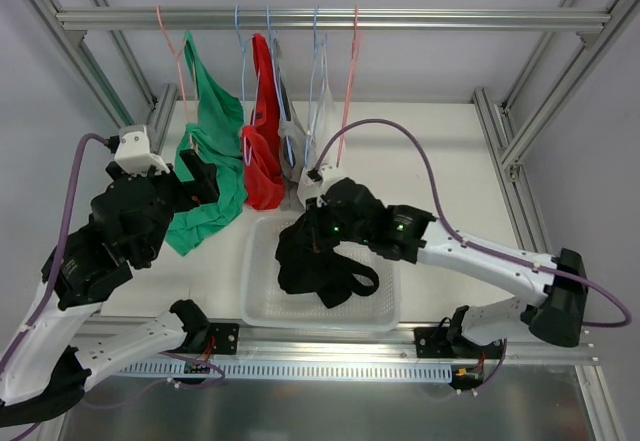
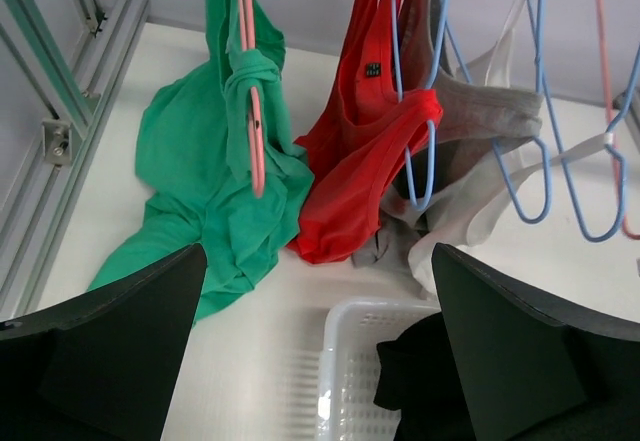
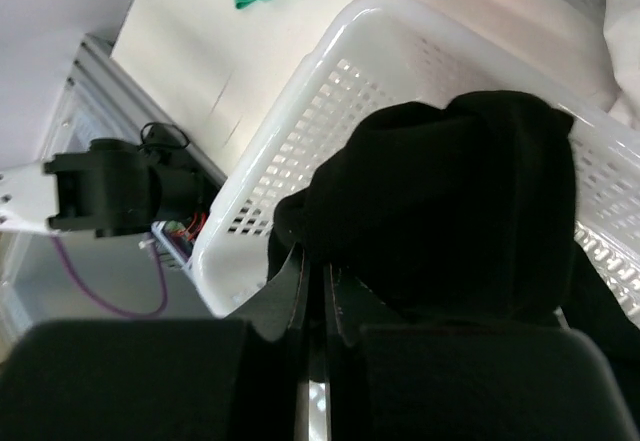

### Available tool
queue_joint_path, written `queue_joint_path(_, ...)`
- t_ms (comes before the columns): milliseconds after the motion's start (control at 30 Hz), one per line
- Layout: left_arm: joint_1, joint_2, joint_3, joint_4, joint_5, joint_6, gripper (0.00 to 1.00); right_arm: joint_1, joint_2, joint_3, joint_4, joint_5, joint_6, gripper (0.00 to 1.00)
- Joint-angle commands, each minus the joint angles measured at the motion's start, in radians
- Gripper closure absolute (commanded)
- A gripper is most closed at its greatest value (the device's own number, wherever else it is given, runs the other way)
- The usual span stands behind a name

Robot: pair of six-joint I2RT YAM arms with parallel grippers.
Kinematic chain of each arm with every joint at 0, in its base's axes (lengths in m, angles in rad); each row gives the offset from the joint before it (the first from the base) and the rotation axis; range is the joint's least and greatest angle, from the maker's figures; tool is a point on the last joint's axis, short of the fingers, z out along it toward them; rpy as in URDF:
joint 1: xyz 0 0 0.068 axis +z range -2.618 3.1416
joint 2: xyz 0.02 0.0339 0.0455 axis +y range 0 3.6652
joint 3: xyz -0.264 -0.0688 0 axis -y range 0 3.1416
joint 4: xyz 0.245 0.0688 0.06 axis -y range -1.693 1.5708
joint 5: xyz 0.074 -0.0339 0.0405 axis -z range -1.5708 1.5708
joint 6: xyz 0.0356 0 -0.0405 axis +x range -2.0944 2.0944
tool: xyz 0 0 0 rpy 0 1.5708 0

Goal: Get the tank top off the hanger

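My right gripper (image 1: 312,229) is clamped shut on a bunched fold of the tank top (image 1: 310,266). The rest of the fabric slumps down from there into the white basket (image 1: 252,296), which sits on the counter (image 1: 440,181) right below me, and one strap loop lies toward the basket's right side. On my right wrist cam the tank top (image 3: 450,191) is basically a black lump just past my fingers (image 3: 283,296), filling the middle of the basket (image 3: 300,101). The pads are so tight together and everything is so dark that I honestly can't pick out the exact bit of cloth in the pinch. The hanger (image 1: 349,81) is well apart from all this. It hangs bare off the rail (image 1: 420,19) at the back, just right of the light-blue hangers (image 1: 316,61). My left gripper (image 1: 200,176) is spread wide open and holding nothing, up beside the green top (image 1: 215,131). Its cam only catches a corner of the tank top (image 2: 415,381) at the bottom edge, partly cut off by the frame and by my own finger (image 2: 510,341). In that view the hanger (image 2: 603,41) is just a thin pink line at the right edge, with its hook out of frame.
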Motion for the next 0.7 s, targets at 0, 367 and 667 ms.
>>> queue_joint_path(0,0.011,0.012,-0.036,-0.017,-0.015,0.035,0.01,0.026,0.042,0.064,0.118,0.142,0.042,1.0)
queue_joint_path(367,0.123,-0.051,-0.272,-0.04,0.08,-0.062,0.01,0.031,-0.28,-0.239,0.013,0.297,0.067,0.0)
queue_joint_path(667,0.169,-0.201,-0.408,-0.12,0.074,-0.101,0.01,-0.28,-0.598,-0.11,-0.573,0.584,-0.172,0.0)
